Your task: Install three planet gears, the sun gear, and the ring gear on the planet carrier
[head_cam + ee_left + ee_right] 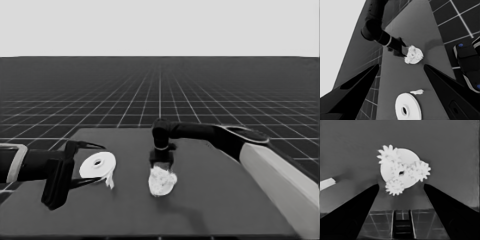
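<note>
Now down to the last part: gears seated on carrier at mid-table, ring waiting at left end.

Right gripper poised just above the gear cluster, fingers spread wide, holding nothing. Left gripper parked with fingers wide on either side of the ring, not gripping it; thin piece just beside. Likely next: fetch the ring, keep it level, centre it over the carrier hole, lower gently so teeth mesh. Worth avoiding: any nudge to the overhanging gears.
</note>
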